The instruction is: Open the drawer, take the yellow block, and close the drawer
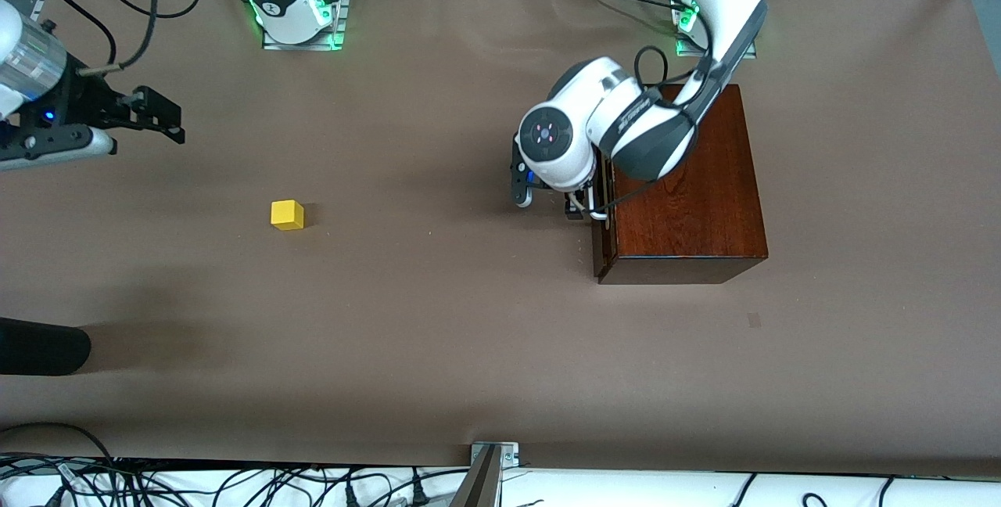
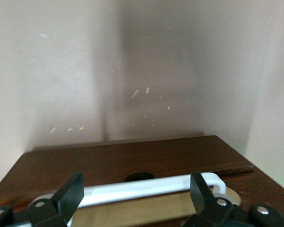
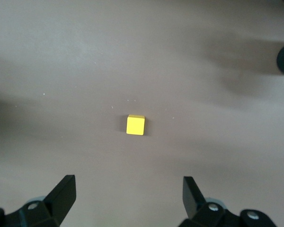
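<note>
Two grippers spread wide: left gripper [image 1: 579, 208] at drawer [image 1: 601, 241] handle [image 2: 146, 188], fingers spread along it; right gripper [image 1: 160, 117] over table approx 10 o'clock of yellow block [image 1: 287, 215].

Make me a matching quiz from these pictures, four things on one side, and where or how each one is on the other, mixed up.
1. yellow block
2. drawer
3. left gripper
4. right gripper

A. open, in the air over the bare table
B. alone on the table, toward the right arm's end
C. almost shut, only a crack showing
D. open, fingers spread along the white handle

Pairs: 1-B, 2-C, 3-D, 4-A
</note>
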Tool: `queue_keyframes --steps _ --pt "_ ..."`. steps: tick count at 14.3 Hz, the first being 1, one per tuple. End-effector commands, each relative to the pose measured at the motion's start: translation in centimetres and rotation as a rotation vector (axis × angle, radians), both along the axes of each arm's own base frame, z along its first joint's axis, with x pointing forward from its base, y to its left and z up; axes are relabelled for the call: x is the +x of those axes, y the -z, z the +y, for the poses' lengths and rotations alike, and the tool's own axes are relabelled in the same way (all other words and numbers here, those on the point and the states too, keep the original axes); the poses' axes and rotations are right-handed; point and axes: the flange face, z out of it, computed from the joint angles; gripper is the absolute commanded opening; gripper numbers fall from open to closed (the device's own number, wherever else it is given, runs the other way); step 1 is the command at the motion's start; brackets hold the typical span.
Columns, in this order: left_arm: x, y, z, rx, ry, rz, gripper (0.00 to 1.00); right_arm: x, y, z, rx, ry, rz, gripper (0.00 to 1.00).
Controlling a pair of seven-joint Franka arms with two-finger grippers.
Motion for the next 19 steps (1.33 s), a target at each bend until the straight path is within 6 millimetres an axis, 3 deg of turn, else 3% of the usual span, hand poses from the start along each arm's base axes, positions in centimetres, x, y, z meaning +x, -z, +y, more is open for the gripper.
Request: queue_keyframes --steps 1,8,10,13,15,17,19 --pt "-0.1 -7.9 2.2 -0.005 -0.12 -0.126 1.0 -0.4 -1.3 -0.5 -0.007 -0.03 -0.023 1.0" --pt "5.1 -18.9 19.3 -0.005 -0.461 -0.135 1.0 0.1 -3.7 -1.5 -0.014 -0.021 -0.072 1.0" --pt "5.5 -21.3 25.7 -0.017 -0.588 -0.161 1.0 0.1 -4.5 -1.9 -0.01 -0.013 -0.089 1.0" --pt "5.2 -22.9 33.2 -0.08 -0.757 -0.158 1.0 0.0 -4.7 -1.9 -0.008 -0.007 -0.092 1.0" --pt "4.4 -23.7 35.7 -0.109 -0.813 -0.219 1.0 0.1 -4.5 -1.7 -0.007 -0.015 -0.088 1.0" --pt "3.5 -24.6 36.4 -0.129 -0.925 -0.296 1.0 0.0 -4.3 -1.5 -0.013 -0.027 -0.077 1.0" --pt "2.9 -25.8 37.4 -0.116 -1.149 -0.34 1.0 0.0 -4.4 -1.3 -0.011 -0.03 -0.077 1.0"
